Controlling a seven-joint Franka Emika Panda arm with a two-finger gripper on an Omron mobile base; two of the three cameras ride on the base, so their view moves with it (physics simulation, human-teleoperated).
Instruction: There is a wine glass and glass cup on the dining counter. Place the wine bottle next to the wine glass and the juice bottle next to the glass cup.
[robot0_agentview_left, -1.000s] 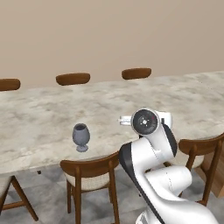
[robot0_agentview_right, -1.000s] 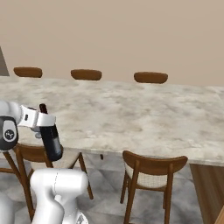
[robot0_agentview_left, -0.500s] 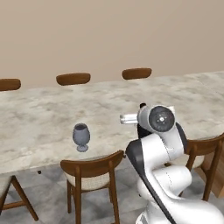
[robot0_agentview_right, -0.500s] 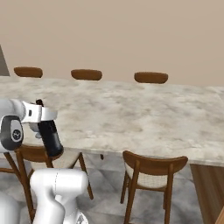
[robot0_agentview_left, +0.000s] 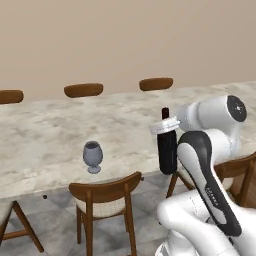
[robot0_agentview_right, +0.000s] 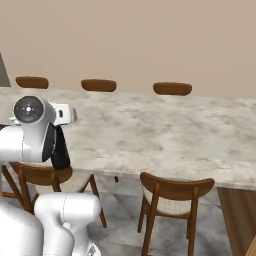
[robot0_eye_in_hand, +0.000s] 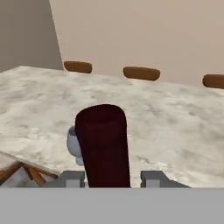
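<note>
My gripper (robot0_agentview_left: 165, 127) is shut on the neck of the wine bottle (robot0_agentview_left: 167, 149), a near-black bottle held upright at the near edge of the dining counter (robot0_agentview_left: 45, 145). The grey wine glass (robot0_agentview_left: 93, 156) stands on the counter to the bottle's left, well apart from it. From the right side, the wine bottle (robot0_agentview_right: 61, 151) hangs under the gripper (robot0_agentview_right: 61, 120). In the hand view the dark-red neck of the wine bottle (robot0_eye_in_hand: 104, 146) rises between my fingertips (robot0_eye_in_hand: 72, 178), half hiding the wine glass (robot0_eye_in_hand: 73, 147). The glass cup and juice bottle are out of view.
Wooden chairs (robot0_agentview_left: 106, 196) stand along the near side of the counter, one right below the bottle (robot0_agentview_left: 235, 170) and another further right (robot0_agentview_right: 172, 192). More chair backs (robot0_agentview_left: 83, 90) line the far side. A plain beige wall rises behind.
The arm's upper joints have swung round, so the bottle now shows in the left base view. The bottle stays gripped and has shifted only slightly toward the counter.
</note>
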